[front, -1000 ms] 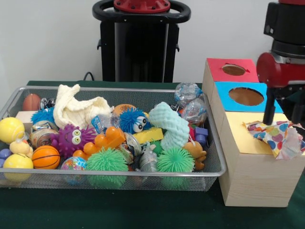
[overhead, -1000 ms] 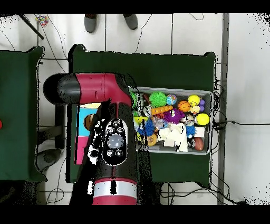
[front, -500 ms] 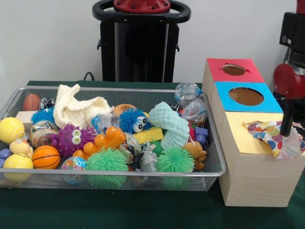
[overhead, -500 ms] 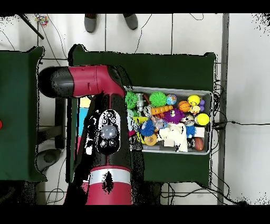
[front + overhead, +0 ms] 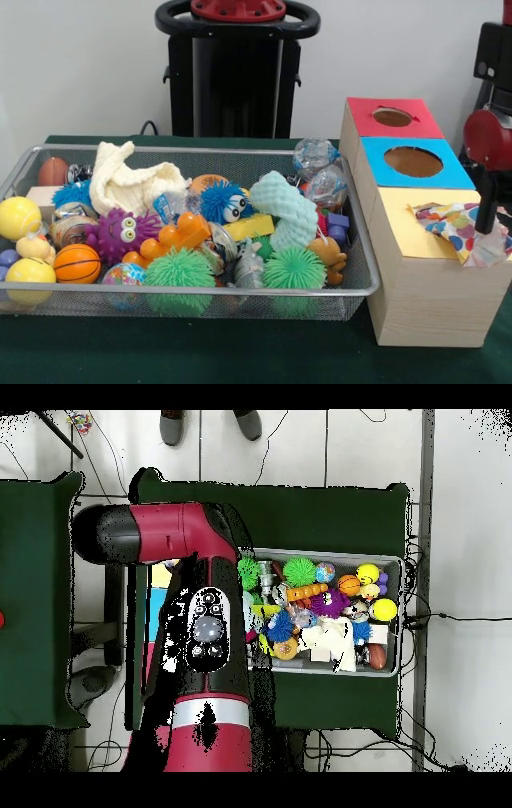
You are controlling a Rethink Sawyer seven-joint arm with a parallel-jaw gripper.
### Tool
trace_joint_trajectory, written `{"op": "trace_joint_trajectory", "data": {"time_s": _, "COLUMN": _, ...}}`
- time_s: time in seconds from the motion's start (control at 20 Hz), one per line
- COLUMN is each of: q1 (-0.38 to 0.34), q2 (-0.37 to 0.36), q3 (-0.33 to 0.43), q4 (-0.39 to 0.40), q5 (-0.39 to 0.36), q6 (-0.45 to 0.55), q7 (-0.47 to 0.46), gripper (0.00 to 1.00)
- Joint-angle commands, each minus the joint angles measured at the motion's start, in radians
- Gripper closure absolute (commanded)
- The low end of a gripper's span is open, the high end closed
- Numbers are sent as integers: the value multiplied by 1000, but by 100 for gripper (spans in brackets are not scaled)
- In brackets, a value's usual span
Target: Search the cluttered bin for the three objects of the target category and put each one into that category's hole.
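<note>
Multicoloured heart-print cloth [image 5: 466, 228] lies crumpled over the yellow-topped section [image 5: 404, 232] of the wooden sorting box [image 5: 424, 300], w/ part hanging off its right edge. Looks light, floppy, prob. snags on the rim; best pinched at a raised fold near the middle. Gripper [image 5: 487, 210] sits just above the cloth; can't tell finger state or any hold. Wire mesh bin [image 5: 200, 302] is left of the box.

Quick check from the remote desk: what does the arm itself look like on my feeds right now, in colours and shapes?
The arm is glossy dark red with black sections. From overhead it shows a thick rounded red link with a black end cap, and a black panel carrying a round grey dial and small buttons. In the front view, a red rounded joint sits under a black housing, with a slim black tool below it.
</note>
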Motion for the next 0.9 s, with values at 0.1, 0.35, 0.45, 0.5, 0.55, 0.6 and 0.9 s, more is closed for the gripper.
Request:
{"op": "trace_joint_trajectory", "data": {"time_s": 0.1, "q1": -52, "q2": 6, "q3": 95, "q4": 76, "q5": -46, "q6": 26, "q7": -26, "gripper": 0}}
{"op": "trace_joint_trajectory", "data": {"time_s": 0.35, "q1": -54, "q2": -12, "q3": 71, "q4": 114, "q5": -76, "q6": -1, "q7": -27, "gripper": 0}}
{"op": "trace_joint_trajectory", "data": {"time_s": 0.45, "q1": -45, "q2": -19, "q3": 41, "q4": 125, "q5": -97, "q6": -10, "q7": -9, "gripper": 0}}
{"op": "trace_joint_trajectory", "data": {"time_s": 0.5, "q1": -44, "q2": -21, "q3": 33, "q4": 131, "q5": -105, "q6": -19, "q7": -2, "gripper": 0}}
{"op": "trace_joint_trajectory", "data": {"time_s": 0.55, "q1": -46, "q2": -24, "q3": 32, "q4": 139, "q5": -110, "q6": -27, "q7": 2, "gripper": 0}}
{"op": "trace_joint_trajectory", "data": {"time_s": 0.6, "q1": -48, "q2": -27, "q3": 32, "q4": 148, "q5": -115, "q6": -38, "q7": 7, "gripper": 0}}
{"op": "trace_joint_trajectory", "data": {"time_s": 0.9, "q1": -51, "q2": -36, "q3": 41, "q4": 179, "q5": -145, "q6": -81, "q7": 35, "gripper": 0}}
